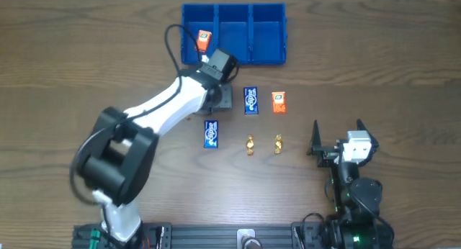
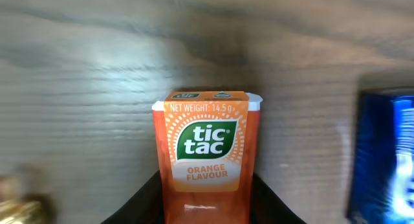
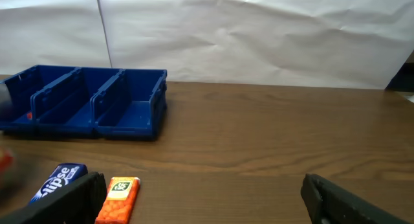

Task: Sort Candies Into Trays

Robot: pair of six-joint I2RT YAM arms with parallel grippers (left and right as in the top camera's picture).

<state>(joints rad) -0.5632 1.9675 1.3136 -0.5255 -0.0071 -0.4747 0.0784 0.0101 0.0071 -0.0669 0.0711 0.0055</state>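
Left of centre on the wooden table, the left end effector is closed on an orange mint box. Its dark fingers press both narrow sides of the smooth, rectangular plastic case, above the grained wood. Behind it, the blue plastic tray has three walled compartments, and a second orange box lies in the left one. Across the middle of the table lie a near blue pack, a far blue pack, two crinkled gold-foil candies and a third orange box. At the right, the right end effector is spread wide, gripping nothing.
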